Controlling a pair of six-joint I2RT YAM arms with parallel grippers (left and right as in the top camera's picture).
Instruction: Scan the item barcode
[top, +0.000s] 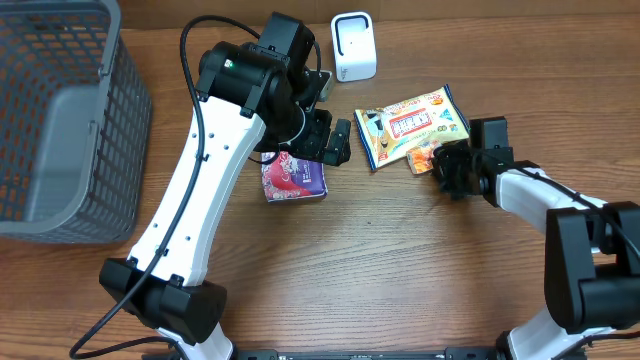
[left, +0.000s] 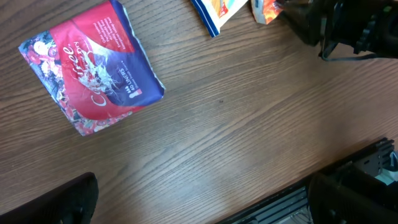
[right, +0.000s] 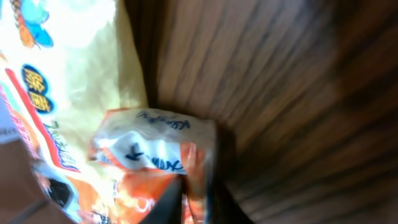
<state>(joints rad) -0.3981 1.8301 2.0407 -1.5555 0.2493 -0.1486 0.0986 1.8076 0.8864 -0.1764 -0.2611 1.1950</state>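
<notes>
Nearest in, it's just bare wood-grain counter (top: 380, 270). Next up, the left fingers (left: 59, 202) are spread wide, hovering by a red-and-purple packet (top: 293, 178). Over on the right, the right fingers (top: 446, 166) are pinching the orange packet (right: 155, 155) by its edge, and only the wrist view shows that. It's touching a yellow snack bag (top: 410, 122). Furthest back are a white scanner (top: 353, 45) and, far left, a grey basket (top: 125, 150).

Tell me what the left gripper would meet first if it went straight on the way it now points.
Most likely the bare wooden table, just beside the red packet. The open left gripper points down at it, though depth is unclear.
</notes>
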